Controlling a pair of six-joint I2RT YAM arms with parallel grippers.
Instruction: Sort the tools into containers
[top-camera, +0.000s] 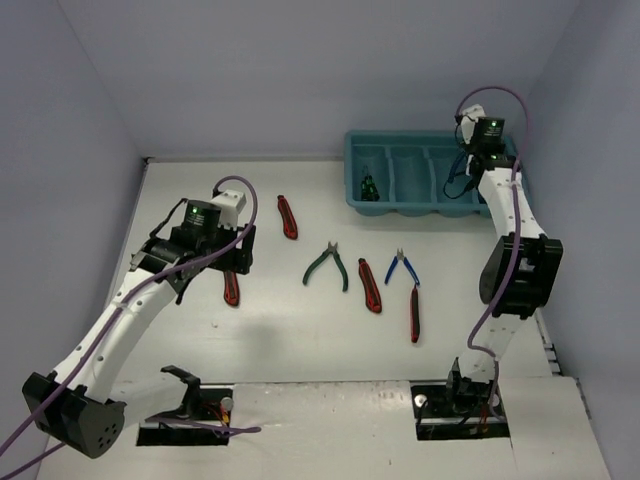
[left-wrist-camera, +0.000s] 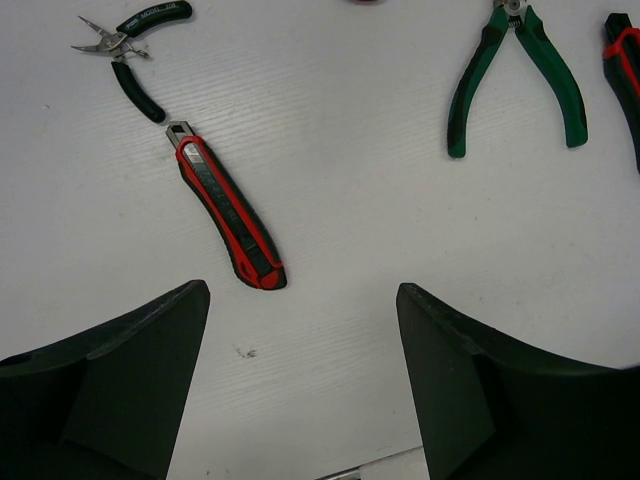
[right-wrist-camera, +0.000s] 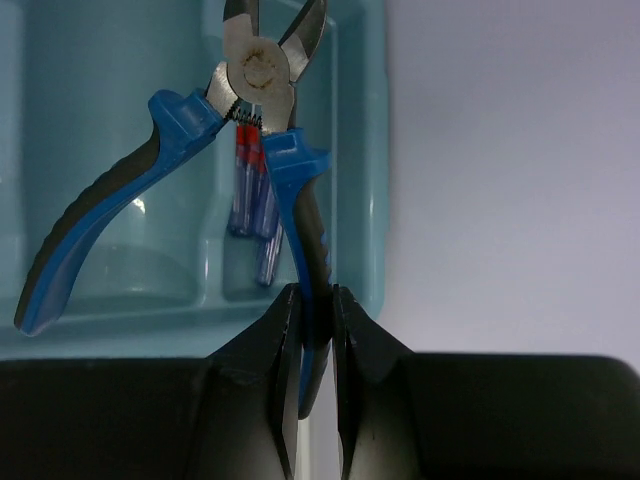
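Note:
The teal tray (top-camera: 400, 208) stands at the back right. My right gripper (top-camera: 478, 165) is shut on one handle of blue-handled pliers (top-camera: 460, 168) and holds them above the tray's right end. In the right wrist view the pliers (right-wrist-camera: 258, 72) hang open from my gripper (right-wrist-camera: 315, 300) over the rightmost compartments of the tray (right-wrist-camera: 362, 180); blue-handled screwdrivers (right-wrist-camera: 250, 200) lie below. My left gripper (top-camera: 240, 250) is open and empty above a red-and-black knife (top-camera: 231, 287), which also shows in the left wrist view (left-wrist-camera: 228, 218) just ahead of the gripper (left-wrist-camera: 302, 290).
On the table lie another red knife (top-camera: 287, 215), green pliers (top-camera: 327, 264), a red knife (top-camera: 370, 284), small blue pliers (top-camera: 402, 266) and a red tool (top-camera: 414, 311). Green-handled screwdrivers (top-camera: 368, 186) stand in the leftmost compartment. Dark green needle-nose pliers (left-wrist-camera: 135, 40) lie near my left gripper.

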